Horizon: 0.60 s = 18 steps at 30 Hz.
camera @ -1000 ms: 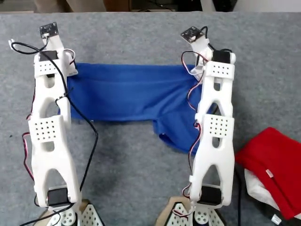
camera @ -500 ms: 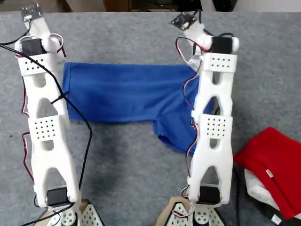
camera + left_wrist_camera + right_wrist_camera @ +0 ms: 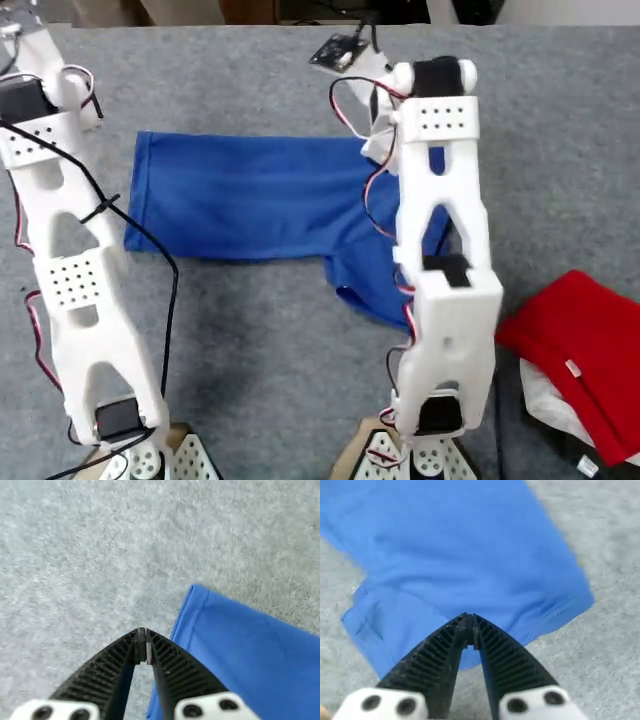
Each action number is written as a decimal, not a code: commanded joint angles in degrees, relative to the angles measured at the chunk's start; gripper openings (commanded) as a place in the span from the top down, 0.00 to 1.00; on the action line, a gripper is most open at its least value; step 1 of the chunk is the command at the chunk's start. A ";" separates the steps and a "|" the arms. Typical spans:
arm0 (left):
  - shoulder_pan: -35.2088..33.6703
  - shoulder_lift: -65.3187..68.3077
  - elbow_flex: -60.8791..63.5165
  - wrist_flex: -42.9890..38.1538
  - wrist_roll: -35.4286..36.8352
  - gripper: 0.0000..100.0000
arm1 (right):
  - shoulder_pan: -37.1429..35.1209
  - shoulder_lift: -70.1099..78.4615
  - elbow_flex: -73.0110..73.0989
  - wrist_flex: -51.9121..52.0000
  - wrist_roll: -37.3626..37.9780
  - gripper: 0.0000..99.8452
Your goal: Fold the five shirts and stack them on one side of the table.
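A blue shirt lies folded in half on the grey table, with one sleeve trailing toward the front beside the right arm. In the left wrist view my left gripper is shut with nothing in it, hovering over bare table just off the blue shirt's corner. My right gripper is shut too, raised above the blue shirt near its collar end, and no cloth shows between its fingers. The left arm stands along the shirt's left edge.
A red shirt lies folded at the front right on top of white cloth, with a dark garment under them at the corner. Both arm bases stand at the front edge. Bare grey table extends at the back right.
Both arms have swung away from the shirt's far corners toward the left. The blue shirt's left edge now lies uncovered and flat on the table.
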 commanded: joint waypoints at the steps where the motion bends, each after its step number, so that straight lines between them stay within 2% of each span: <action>1: -0.44 -6.55 5.45 0.97 -0.26 0.98 | -0.66 -10.68 10.24 -3.87 1.67 0.99; 6: 0.35 -19.47 25.14 0.97 1.85 0.98 | -0.57 -19.12 24.22 -7.47 2.99 0.99; 12: 5.54 -39.16 53.19 -0.70 3.43 0.98 | -1.63 -31.60 45.49 -14.07 5.71 0.88; 15: 7.12 -43.56 67.69 -9.41 5.36 0.98 | -3.30 -39.25 57.36 -17.58 7.30 0.89; 18: 7.03 -43.38 82.64 -25.49 5.89 0.98 | -4.00 -46.20 69.41 -21.89 9.14 0.88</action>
